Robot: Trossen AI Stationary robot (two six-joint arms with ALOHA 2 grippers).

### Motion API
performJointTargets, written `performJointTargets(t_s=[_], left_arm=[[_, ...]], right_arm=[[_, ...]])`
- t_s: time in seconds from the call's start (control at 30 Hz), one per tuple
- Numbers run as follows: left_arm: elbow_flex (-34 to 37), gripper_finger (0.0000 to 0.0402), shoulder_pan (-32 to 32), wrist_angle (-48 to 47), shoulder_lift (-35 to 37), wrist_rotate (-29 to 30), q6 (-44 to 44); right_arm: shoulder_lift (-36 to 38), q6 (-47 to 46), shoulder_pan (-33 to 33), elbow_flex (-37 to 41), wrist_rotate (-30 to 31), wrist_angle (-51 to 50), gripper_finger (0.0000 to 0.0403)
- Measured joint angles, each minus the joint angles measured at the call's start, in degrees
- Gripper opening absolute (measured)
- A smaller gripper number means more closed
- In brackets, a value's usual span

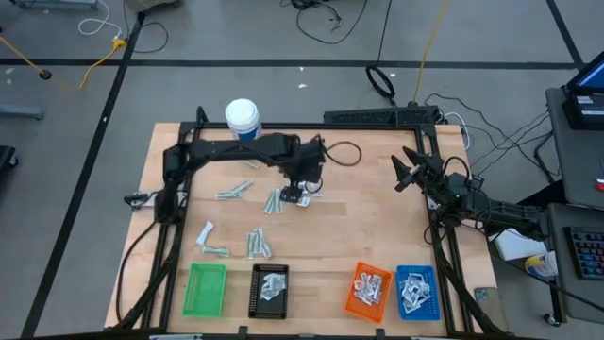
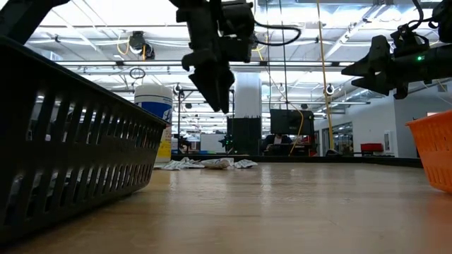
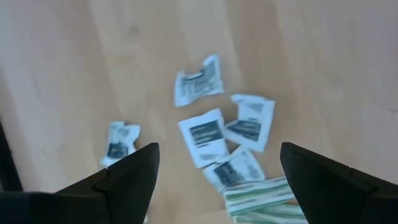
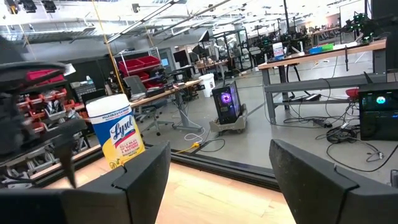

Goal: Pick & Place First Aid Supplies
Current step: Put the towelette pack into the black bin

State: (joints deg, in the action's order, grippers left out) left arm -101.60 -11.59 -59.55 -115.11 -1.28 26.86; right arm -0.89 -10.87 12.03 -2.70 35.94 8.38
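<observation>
First aid supplies lie loose on the wooden table: a cluster of square white-and-blue sachets (image 3: 202, 134) beside grey-green wrapped strips (image 3: 261, 196), and other small heaps (image 1: 234, 192) (image 1: 257, 244) (image 1: 206, 231). My left gripper (image 3: 217, 180) hangs open above the middle cluster (image 1: 281, 200), pointing steeply down, with nothing between its fingers. It shows clear of the tabletop in the low view (image 2: 215, 92). My right gripper (image 1: 403, 172) waits open at the table's right side, raised and level, holding nothing.
Four trays stand along the near edge: green (image 1: 206, 288), black (image 1: 269, 290), orange (image 1: 368, 288) and blue (image 1: 416, 290); the last three hold packets. A tall white bottle (image 1: 243, 118) stands at the far edge. Bare wood lies between the clusters and trays.
</observation>
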Motion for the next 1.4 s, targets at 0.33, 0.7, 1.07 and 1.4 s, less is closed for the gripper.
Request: performJointTargets(t_s=[0.33,0.7,1.07,1.4], left_arm=[[2.1,0.034,0.2,1.5,-3.2,-4.3,1.2],[11.4,0.034,1.7,12.0,-3.6,-6.9,2.0],[16.5,0.034,1.6,16.7,-3.6,-9.7,4.8],[17.4,0.0303,1.5,18.6,-3.7,-9.2,5.7]], right_arm=[[0.0,0.0,0.0,0.0,0.0,0.0,0.0268],[0.0,0.0,0.0,0.0,0.0,0.0,0.0271],[0.0,0.0,0.0,0.0,0.0,0.0,0.0269],[0.0,0.0,0.0,0.0,0.0,0.0,0.0272]])
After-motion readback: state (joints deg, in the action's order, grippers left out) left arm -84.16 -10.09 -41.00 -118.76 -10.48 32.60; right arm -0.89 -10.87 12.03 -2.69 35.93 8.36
